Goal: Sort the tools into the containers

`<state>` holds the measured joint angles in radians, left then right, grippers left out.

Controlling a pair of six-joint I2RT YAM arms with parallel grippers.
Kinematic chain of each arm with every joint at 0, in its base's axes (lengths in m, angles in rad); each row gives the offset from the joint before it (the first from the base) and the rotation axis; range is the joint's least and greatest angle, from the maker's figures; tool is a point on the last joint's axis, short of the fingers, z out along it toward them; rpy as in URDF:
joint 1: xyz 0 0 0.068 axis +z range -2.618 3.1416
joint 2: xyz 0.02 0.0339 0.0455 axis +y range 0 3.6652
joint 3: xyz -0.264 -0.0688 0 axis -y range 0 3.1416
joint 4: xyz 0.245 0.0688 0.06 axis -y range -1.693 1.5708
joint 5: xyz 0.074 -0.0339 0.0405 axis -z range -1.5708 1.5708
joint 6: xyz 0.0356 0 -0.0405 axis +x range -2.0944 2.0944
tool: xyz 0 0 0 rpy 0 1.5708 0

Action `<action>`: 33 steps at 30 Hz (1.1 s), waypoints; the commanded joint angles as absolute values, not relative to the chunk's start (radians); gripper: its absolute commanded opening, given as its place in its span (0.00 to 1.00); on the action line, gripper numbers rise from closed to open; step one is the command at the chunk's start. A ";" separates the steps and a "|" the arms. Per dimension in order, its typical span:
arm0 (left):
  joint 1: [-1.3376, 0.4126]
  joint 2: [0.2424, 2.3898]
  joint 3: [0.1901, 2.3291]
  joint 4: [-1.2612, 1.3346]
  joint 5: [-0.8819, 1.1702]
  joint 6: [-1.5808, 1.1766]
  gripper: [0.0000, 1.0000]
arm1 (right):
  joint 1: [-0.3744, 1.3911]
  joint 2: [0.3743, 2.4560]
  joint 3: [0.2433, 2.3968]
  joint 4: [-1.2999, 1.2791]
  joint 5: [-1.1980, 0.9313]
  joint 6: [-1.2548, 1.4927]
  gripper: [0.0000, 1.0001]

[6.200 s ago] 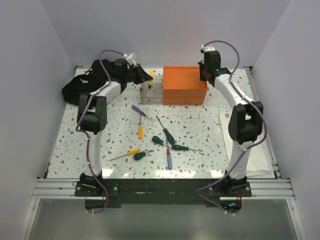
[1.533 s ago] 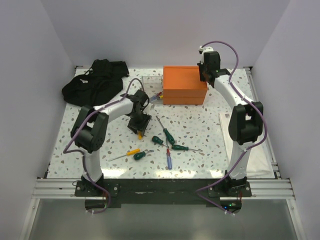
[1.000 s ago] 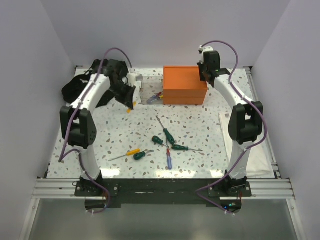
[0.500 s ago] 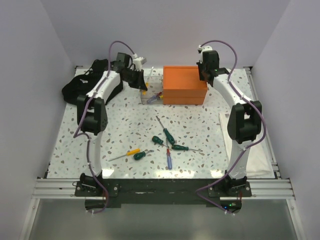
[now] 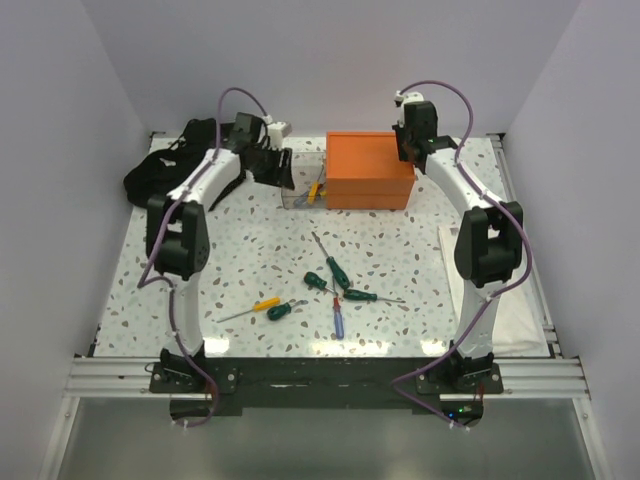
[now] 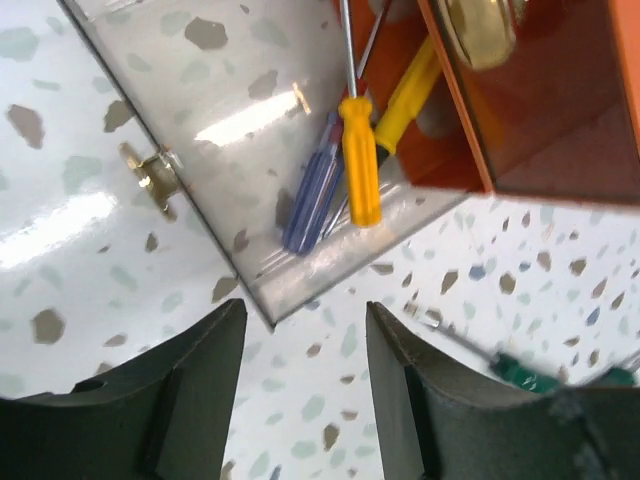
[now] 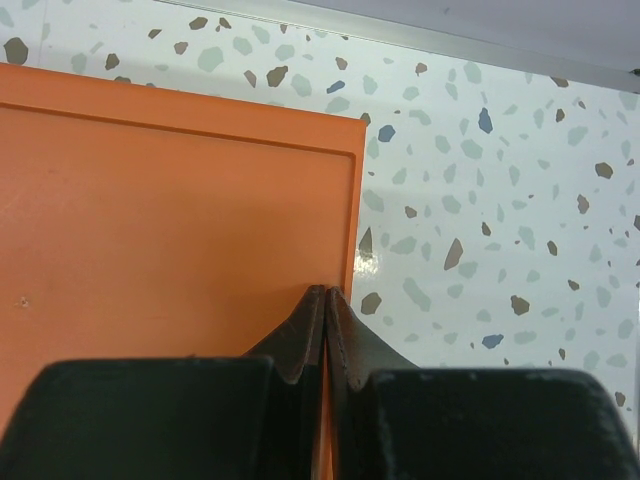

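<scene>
Screwdrivers [image 5: 337, 270]: lying in two lots. Counting three in the clear bin [image 6: 200, 120]: a yellow-handled one [image 6: 360, 160], a blue-handled one [image 6: 310, 195] and a second yellow one [image 6: 415, 85]. All are lying together on the bin's floor at the end beside the orange box [image 5: 370, 165], most likely from being put down there. Counting about six more, green, yellow and blue, lying loose and close together mid-worktop [image 5: 420, 230], awaiting sorting. Hovering over the bin's near corner with the left claw [image 6: 305, 330], fingers parted and gripping nothing, seemingly placed for dropping a tool inside. Parking the right claw [image 7: 325, 300] at the right edge of the box top, tips pressed together and carrying nothing. Not managing to tell whether touching the lid, though probably sitting there to leave room for the other arm.
</scene>
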<state>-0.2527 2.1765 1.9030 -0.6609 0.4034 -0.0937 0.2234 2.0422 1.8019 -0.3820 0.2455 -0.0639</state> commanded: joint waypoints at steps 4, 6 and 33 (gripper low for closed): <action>-0.193 1.728 1.490 -0.872 0.684 0.708 0.57 | 0.235 2.131 1.772 -0.538 0.235 -0.063 0.03; -0.195 1.678 1.387 -1.044 0.696 0.975 0.57 | 0.236 2.140 1.776 -0.545 0.232 -0.061 0.03; -0.445 1.404 0.710 -0.542 0.219 0.634 0.58 | 0.250 2.148 1.798 -0.548 0.244 -0.078 0.03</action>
<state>-0.4355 1.4158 0.7300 -0.6201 0.2478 0.6712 0.2379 2.0705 1.8305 -0.3676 0.2543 -0.0727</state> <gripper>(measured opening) 0.582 0.030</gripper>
